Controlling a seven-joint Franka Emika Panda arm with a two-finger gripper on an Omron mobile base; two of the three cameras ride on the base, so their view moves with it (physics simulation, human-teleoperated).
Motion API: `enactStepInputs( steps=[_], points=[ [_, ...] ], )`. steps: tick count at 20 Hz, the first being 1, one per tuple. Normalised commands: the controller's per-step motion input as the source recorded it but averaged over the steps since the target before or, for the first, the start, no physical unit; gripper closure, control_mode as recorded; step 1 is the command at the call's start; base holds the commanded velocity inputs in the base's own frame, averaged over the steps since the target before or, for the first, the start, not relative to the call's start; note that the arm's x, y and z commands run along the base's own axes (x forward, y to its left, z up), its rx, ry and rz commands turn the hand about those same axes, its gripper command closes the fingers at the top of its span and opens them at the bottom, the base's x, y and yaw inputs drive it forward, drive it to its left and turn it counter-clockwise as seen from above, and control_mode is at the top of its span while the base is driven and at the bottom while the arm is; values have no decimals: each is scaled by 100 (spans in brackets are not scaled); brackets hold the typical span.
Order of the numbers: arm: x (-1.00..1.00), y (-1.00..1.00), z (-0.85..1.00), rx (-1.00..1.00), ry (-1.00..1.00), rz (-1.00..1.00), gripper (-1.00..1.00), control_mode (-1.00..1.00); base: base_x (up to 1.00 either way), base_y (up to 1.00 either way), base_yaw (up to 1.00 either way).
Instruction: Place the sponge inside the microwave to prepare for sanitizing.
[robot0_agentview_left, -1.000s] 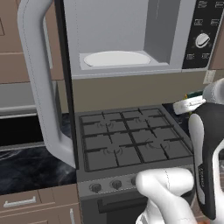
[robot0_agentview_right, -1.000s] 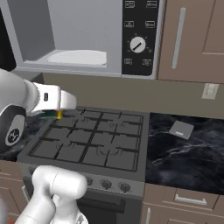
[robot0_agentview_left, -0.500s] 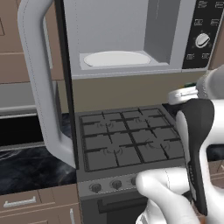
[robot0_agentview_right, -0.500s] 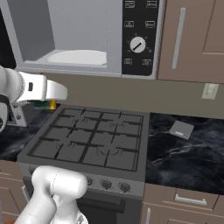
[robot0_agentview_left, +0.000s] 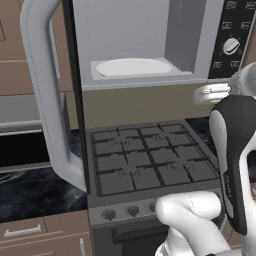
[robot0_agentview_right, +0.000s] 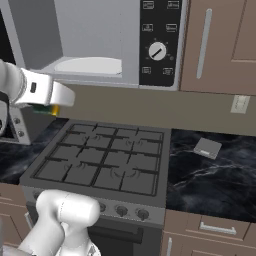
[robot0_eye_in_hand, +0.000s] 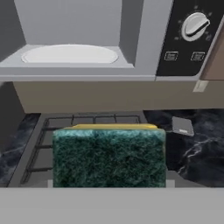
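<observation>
Below the microwave (robot0_eye_in_hand: 144, 48), whose door (robot0_agentview_left: 47, 95) stands open on the white turntable (robot0_eye_in_hand: 70, 54), the pincer (robot0_agentview_right: 54, 104) is clamped on the sponge (robot0_eye_in_hand: 109, 157), held above the stove (robot0_agentview_right: 102, 157).

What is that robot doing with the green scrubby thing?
The robot's gripper is holding a sponge, green on one side and yellow on the other, above the stove. The microwave door is wide open, and its white turntable sits empty. The sponge is not inside yet.
</observation>
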Motion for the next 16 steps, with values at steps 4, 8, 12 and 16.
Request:
enactStepInputs(
  steps=[4, 8, 12, 16],
  points=[
    [3, 24, 22, 2, 0, 0, 100, -100, 0, 0, 0],
    [17, 29, 7, 2, 0, 3, 100, -100, 0, 0, 0],
    [49, 35, 0, 0, 0, 0, 100, -100, 0, 0, 0],
    [79, 15, 0, 0, 4, 0, 100, -100, 0, 0, 0]
  ],
)
